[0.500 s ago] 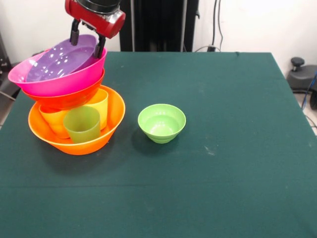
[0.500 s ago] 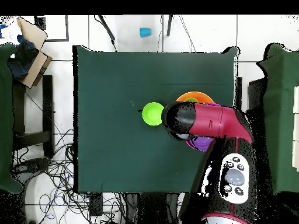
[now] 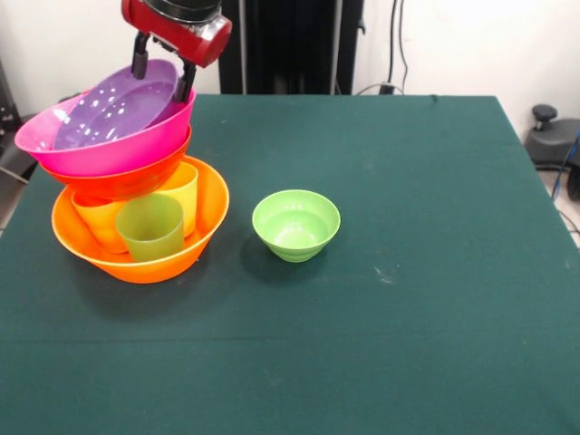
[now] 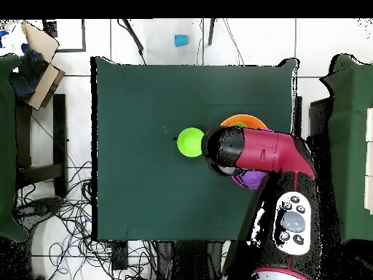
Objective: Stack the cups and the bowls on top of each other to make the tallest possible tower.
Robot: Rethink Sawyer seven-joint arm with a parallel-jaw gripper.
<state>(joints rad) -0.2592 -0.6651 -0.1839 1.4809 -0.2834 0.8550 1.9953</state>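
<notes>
The tower stands at the left in the front view. Its base is the large orange bowl (image 3: pixel 207 222), holding a green cup (image 3: pixel 149 228), an orange cup (image 3: pixel 98 222) and a yellow cup (image 3: pixel 184 192). On them rest the red-orange bowl (image 3: pixel 122 181), the pink bowl (image 3: pixel 122 149) and the purple bowl (image 3: pixel 113 111), all tilted. My gripper (image 3: pixel 161 69) is open just above the purple bowl's far rim, with its fingers on either side of it. The light green bowl (image 3: pixel 295 224) stands alone to the right. The crimson bowl is out of view.
In the overhead view my arm (image 4: pixel 255 153) covers most of the tower. The light green bowl (image 4: pixel 191 142) lies beside it. A blue cup (image 4: pixel 181 40) lies on the floor beyond the table's far edge. A box (image 4: pixel 36 62) sits at the left.
My gripper has moved slightly sideways at the purple bowl's rim. The purple bowl has shifted a little in the pink bowl. The other things have not moved.
</notes>
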